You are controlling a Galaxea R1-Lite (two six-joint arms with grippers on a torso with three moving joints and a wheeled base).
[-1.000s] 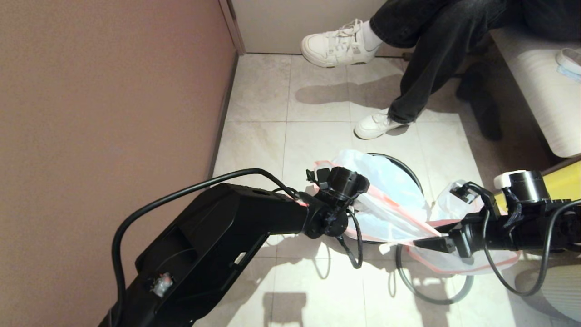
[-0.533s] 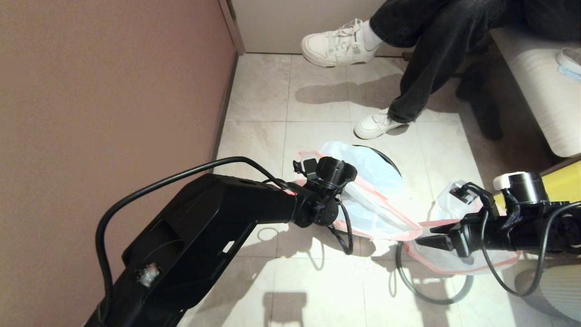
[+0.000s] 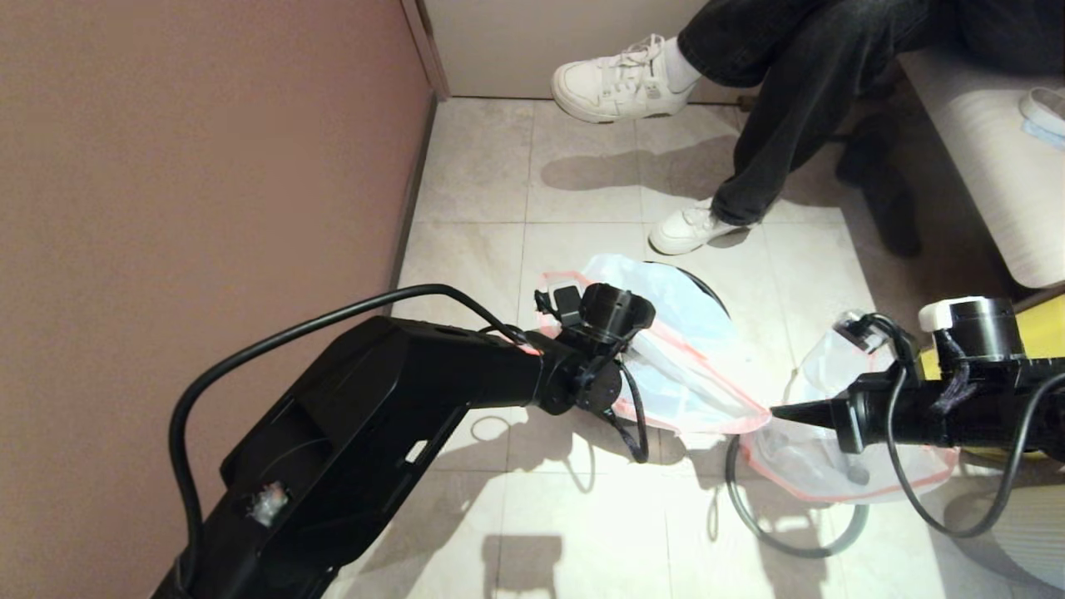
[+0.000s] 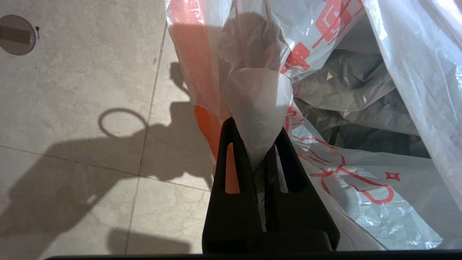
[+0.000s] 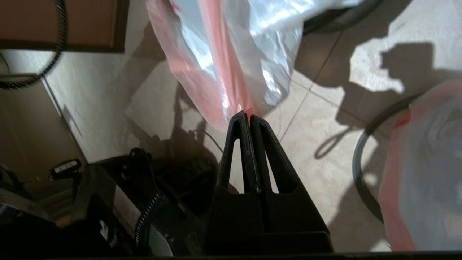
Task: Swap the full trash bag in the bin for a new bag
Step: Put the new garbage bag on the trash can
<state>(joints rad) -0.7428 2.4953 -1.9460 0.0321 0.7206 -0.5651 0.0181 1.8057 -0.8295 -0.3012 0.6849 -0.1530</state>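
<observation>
The new bag lies spread over the dark bin, its pink-red edge running toward my right arm. My left gripper is shut on a bunched fold of the new bag at the bin's left side; in the head view its fingers are hidden under the wrist. My right gripper is shut, its tips pinching the pink edge at the bag's near corner. The full trash bag lies on the floor under my right arm.
A thin grey hoop lies on the tiles around the full bag. A seated person's white shoes stand just beyond the bin. A brown wall runs along the left, and a yellow panel sits at the right.
My right gripper has closed from wide open onto the new bag's pink edge. My left gripper has carried its side of the bag left and farther away.
</observation>
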